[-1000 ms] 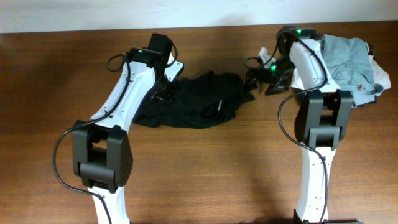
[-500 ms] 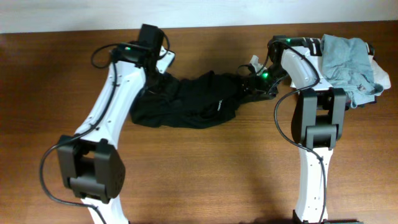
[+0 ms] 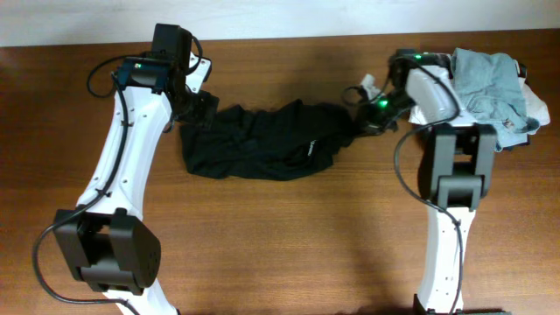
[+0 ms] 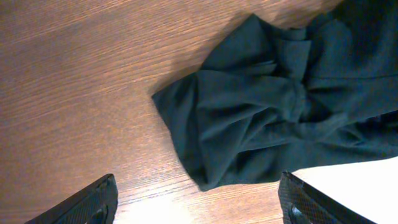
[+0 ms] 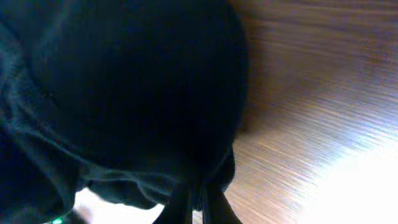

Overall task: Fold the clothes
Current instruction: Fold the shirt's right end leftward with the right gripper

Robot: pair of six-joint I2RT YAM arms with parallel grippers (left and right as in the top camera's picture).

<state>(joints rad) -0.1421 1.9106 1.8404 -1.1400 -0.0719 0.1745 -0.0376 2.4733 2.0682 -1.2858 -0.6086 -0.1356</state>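
The black clothes (image 3: 262,144) lie crumpled in a low heap on the wooden table, mid-back. In the left wrist view a bunched corner of the black clothes (image 4: 267,106) lies just ahead of my left gripper (image 4: 196,186), which is open wide over bare wood. From overhead my left gripper (image 3: 199,109) hovers at the heap's upper left edge. My right gripper (image 3: 360,118) is at the heap's right end. Up close, my right gripper (image 5: 199,202) is shut with a fold of the black clothes (image 5: 124,81) pinched between its fingers.
A pile with a light grey-blue garment (image 3: 490,79) and white cloth (image 3: 535,109) sits at the back right, beside the right arm. Bare wooden table (image 3: 289,236) stretches in front of the heap.
My right gripper closed on the right end of the black clothes. The left arm swung left and back, its gripper now at the heap's upper left edge, still open.
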